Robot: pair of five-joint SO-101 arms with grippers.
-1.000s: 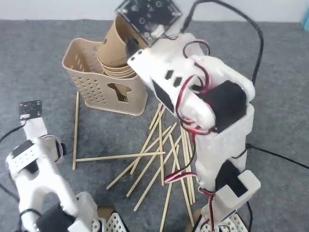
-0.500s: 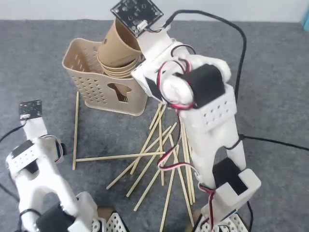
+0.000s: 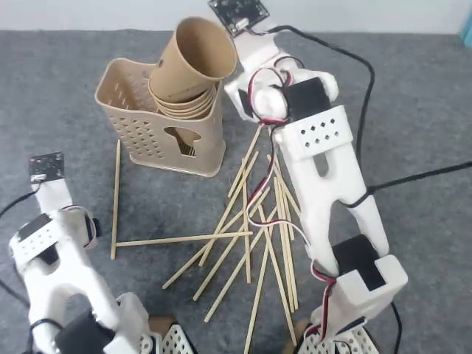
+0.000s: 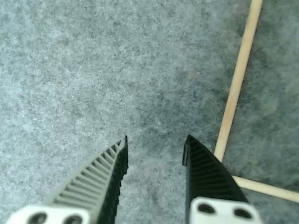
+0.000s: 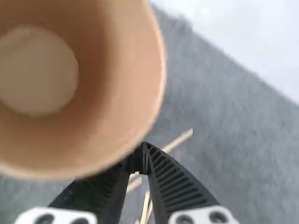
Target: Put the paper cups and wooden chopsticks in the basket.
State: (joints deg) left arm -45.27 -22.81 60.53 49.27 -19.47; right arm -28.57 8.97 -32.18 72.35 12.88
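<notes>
Currently right gripper (image 5: 144, 149) is sitting closed at the tilted paper cup (image 3: 195, 55) rim, pinch unclear, over basket (image 3: 136, 133); left gripper (image 4: 156, 140) is hanging half-open, empty. Straightening the cup into the stack seems wise.

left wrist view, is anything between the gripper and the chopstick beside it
Nothing visible. The open left gripper sits over bare grey mat, and the chopstick lies right beside one finger, unobstructed.
</notes>
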